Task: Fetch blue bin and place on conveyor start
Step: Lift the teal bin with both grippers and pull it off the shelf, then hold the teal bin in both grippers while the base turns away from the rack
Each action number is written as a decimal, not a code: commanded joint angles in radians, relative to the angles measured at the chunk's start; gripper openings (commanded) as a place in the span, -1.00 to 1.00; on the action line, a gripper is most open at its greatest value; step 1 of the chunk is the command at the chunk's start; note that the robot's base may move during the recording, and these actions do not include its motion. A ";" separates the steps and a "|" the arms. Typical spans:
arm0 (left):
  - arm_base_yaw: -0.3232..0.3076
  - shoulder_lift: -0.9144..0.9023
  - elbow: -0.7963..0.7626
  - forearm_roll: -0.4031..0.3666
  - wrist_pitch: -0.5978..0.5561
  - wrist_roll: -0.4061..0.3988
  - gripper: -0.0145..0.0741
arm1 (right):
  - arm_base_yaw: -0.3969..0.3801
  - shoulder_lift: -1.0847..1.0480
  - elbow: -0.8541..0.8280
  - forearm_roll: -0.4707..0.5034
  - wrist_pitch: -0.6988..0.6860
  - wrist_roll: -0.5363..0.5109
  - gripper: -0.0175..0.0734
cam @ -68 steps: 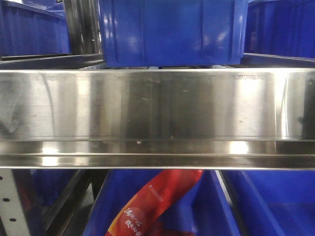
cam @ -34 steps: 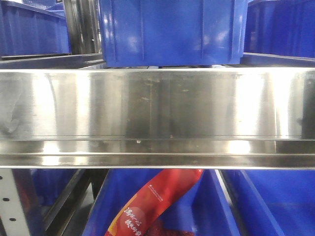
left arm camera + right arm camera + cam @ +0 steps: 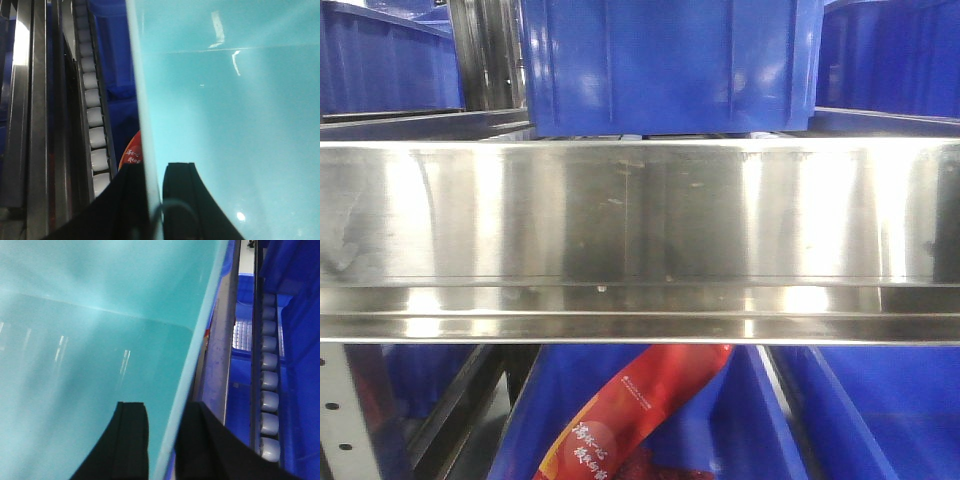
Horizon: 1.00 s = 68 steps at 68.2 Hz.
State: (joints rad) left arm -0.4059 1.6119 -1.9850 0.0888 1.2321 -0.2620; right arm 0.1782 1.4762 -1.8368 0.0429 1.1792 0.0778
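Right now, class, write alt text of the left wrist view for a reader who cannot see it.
The left gripper's black fingers straddle the rim of the pale turquoise blue bin, whose wall fills the right. Left of it run a white roller track and steel rails.

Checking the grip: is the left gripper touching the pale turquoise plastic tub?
Touching: left wrist view shows the left gripper clamped on the pale turquoise plastic tub, fingers either side.

Left fingers (image 3: 185,200), right fingers (image 3: 127,440): matte black, tapering.
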 commanded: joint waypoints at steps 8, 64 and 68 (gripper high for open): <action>-0.008 -0.019 -0.005 -0.013 -0.078 0.013 -0.92 | -0.004 -0.005 -0.011 -0.031 -0.059 0.017 -0.95; -0.008 -0.019 -0.005 -0.013 -0.472 0.013 -0.92 | -0.004 -0.005 -0.011 -0.031 -0.064 0.017 -0.95; -0.008 -0.019 -0.005 -0.013 -0.489 0.013 -0.92 | -0.004 -0.005 -0.011 -0.031 -0.064 0.017 -0.95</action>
State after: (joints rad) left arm -0.4059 1.6119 -1.9829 0.1143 0.8678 -0.2398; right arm 0.1746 1.4781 -1.8374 0.0000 1.1339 0.1173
